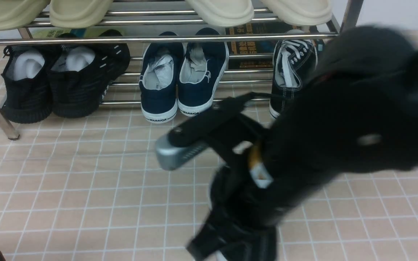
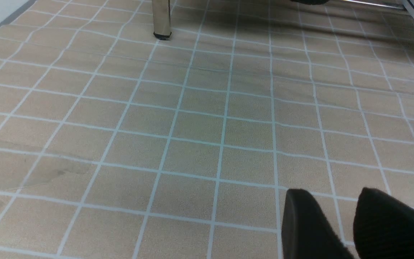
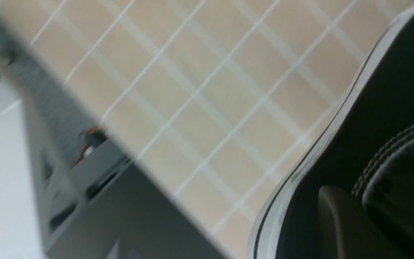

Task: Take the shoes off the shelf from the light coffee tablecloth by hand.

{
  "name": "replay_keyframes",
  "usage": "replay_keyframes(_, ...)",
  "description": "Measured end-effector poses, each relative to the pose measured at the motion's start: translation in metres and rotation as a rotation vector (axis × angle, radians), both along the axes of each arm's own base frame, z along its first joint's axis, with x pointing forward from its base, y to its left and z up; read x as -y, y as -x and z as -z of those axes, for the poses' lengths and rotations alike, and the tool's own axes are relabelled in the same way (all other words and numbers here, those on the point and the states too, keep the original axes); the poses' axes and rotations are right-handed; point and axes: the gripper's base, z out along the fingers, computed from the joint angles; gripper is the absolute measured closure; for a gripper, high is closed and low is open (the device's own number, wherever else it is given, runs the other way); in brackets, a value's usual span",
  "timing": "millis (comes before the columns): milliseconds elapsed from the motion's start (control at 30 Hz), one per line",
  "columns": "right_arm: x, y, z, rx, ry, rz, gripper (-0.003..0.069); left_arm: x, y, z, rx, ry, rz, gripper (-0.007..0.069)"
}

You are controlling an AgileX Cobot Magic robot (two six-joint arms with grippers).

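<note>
Jaws of the right gripper (image 1: 194,145) are drawn together on one black canvas sneaker (image 1: 234,224). In the front view that shoe hangs below the blurred black arm, over the tablecloth (image 1: 85,188) and well in front of the shelf (image 1: 158,39). Its partner, the second sneaker (image 1: 292,69), sits on the lower bars at the right end, beside the navy pair (image 1: 181,79).

From the left wrist, the left gripper (image 2: 332,196) has its two black fingertips (image 2: 300,223) apart, with only gridded cloth showing between them. A chrome leg (image 2: 161,18) stands well ahead, and neither canvas shoe is near these jaws.

From the right wrist, the held shoe fills one side of the picture. Its white-banded sole and stitched collar are hard against a rounded finger (image 3: 336,223), with cloth beyond.
</note>
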Motion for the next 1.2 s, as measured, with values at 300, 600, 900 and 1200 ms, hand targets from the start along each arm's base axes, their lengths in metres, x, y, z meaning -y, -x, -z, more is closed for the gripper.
replay_keyframes(300,-0.034,-0.025,0.034,0.05,0.001,0.023,0.0645,0.0,0.0,0.0,0.0,0.0,0.0,0.0384)
replay_keyframes(600,-0.043,-0.036,0.031,0.114,-0.005,0.041,0.0645,0.0,0.0,0.0,0.0,0.0,0.0,0.0384)
replay_keyframes(900,-0.05,-0.04,0.034,0.141,-0.025,0.036,0.0645,0.0,0.0,0.0,0.0,0.0,0.0,0.0384)
replay_keyframes(1200,-0.065,-0.055,0.069,0.202,0.027,0.004,0.0641,0.0,0.0,0.0,0.0,0.0,0.0,0.0384)
